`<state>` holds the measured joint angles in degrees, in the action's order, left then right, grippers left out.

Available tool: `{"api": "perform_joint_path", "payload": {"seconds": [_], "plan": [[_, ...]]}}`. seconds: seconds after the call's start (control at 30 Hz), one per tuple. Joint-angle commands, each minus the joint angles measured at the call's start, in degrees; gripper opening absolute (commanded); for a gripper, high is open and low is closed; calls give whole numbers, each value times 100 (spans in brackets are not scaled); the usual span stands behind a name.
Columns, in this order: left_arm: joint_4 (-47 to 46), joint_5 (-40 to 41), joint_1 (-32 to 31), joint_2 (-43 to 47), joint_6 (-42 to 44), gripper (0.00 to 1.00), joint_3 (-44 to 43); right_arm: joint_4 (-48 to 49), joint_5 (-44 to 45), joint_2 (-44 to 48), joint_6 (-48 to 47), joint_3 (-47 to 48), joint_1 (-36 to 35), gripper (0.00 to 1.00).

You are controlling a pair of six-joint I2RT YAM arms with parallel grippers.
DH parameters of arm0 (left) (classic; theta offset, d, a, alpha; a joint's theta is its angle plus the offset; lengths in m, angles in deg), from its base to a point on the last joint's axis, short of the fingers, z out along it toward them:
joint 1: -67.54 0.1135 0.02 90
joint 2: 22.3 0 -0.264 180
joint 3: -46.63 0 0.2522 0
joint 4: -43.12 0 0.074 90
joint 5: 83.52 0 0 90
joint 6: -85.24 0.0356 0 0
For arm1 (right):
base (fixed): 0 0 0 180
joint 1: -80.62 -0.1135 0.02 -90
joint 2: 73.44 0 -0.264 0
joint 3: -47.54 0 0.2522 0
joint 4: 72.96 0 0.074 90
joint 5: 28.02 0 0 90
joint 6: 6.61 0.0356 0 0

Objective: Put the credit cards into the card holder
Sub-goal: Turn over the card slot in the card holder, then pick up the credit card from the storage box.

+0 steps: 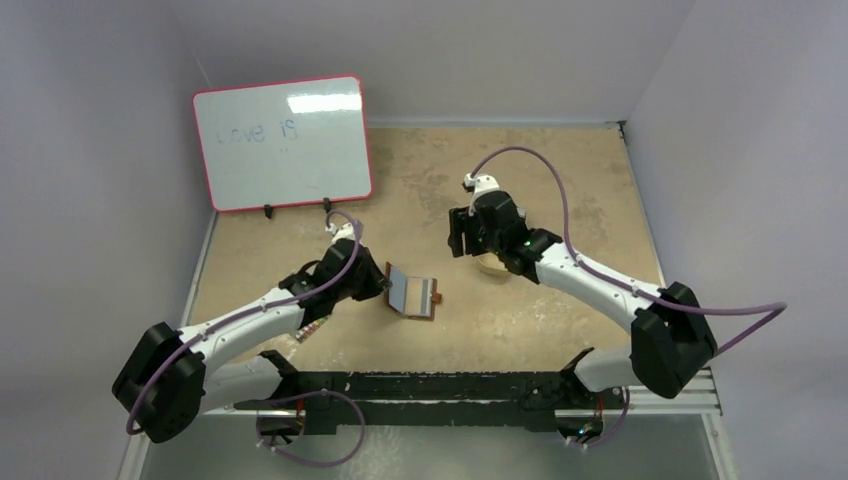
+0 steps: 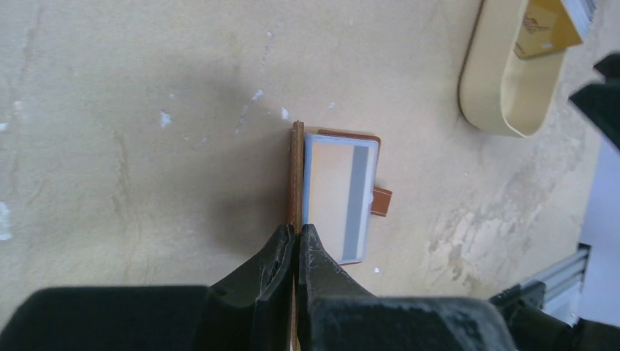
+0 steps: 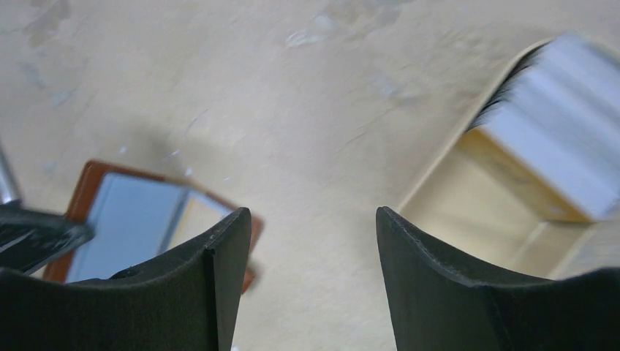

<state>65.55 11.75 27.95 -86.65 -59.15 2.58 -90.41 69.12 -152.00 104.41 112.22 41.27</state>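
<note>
The brown card holder point(image 1: 427, 300) lies open at the table's middle, with one flap raised. My left gripper point(image 2: 296, 235) is shut on that raised flap point(image 2: 295, 172). A pale card with a grey stripe point(image 2: 342, 197) lies on the holder's lower half; it also shows in the top view point(image 1: 412, 290) and the right wrist view point(image 3: 139, 216). More cards, one gold point(image 2: 545, 29) and a pale stack point(image 3: 559, 139), sit in the tan oval tin point(image 2: 504, 88). My right gripper point(image 3: 311, 227) is open and empty, above the table between the holder and the tin.
A whiteboard with a red rim point(image 1: 282, 140) stands at the back left. The tan tin point(image 1: 493, 265) lies under the right arm's wrist. A black rail point(image 1: 450, 385) runs along the near edge. White walls close in both sides.
</note>
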Motion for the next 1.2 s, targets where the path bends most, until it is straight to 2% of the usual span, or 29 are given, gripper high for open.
{"api": "perform_joint_path", "payload": {"seconds": [0.0,0.23,0.4,0.77,1.17], "plan": [[-809,-852,129,143,-113,0,156,-309,470,-87,-1362,562,378,66],[-1108,-1400,183,121,-139,0,277,-410,790,-682,-3033,873,526,65],[-828,-1361,211,146,64,0,207,-551,1077,-976,-3937,854,703,64],[-1081,-1383,213,196,8,0,415,19,1340,-1323,-4889,634,956,62],[-1333,-1305,215,163,-126,0,629,281,1722,-1635,-5056,577,1011,60]]}}
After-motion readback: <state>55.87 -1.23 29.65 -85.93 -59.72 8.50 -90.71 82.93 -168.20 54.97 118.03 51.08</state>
